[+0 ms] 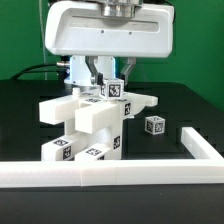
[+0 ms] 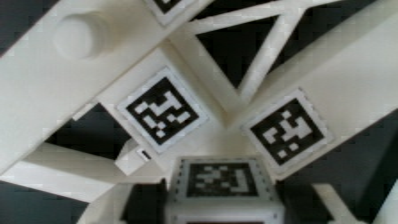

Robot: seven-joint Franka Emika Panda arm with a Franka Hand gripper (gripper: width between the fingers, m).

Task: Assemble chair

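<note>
Exterior view first: found the gripper [image 1: 102,80] hanging directly above the chair [image 1: 88,128], apparently pinched on a small tagged block [image 1: 113,90] at the stack's top. Judged the block's seat to lie straight below the tool, so reckoned the coming move a plain downward press with no sideways travel. Could not tell the block's long axis. Spotted a loose cube [image 1: 155,126] well apart, toward the exterior view's right. Checked the wrist view: saw tagged panels [image 2: 164,108] close beneath the held block.
</note>
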